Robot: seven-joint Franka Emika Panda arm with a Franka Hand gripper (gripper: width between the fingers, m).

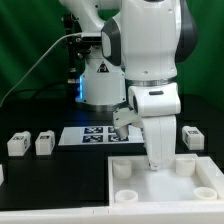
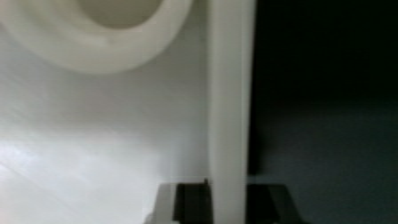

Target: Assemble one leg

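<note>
Three legs lie on the black table in the exterior view, each a small white block with a tag: two at the left (image 1: 17,143) (image 1: 44,143) and one at the right (image 1: 192,137). None is held. My gripper (image 1: 156,166) points down at the far wall of the large white tray (image 1: 170,205). In the wrist view my gripper (image 2: 224,205) straddles that tray wall (image 2: 228,100), with one dark finger (image 2: 183,202) on each side, pressed against it. A round corner socket (image 2: 125,25) of the tray shows beyond.
The marker board (image 1: 95,135) lies flat on the table behind the tray. The arm's white base (image 1: 100,80) stands behind it. A cable runs along the left. The tray has round sockets (image 1: 124,170) at its corners.
</note>
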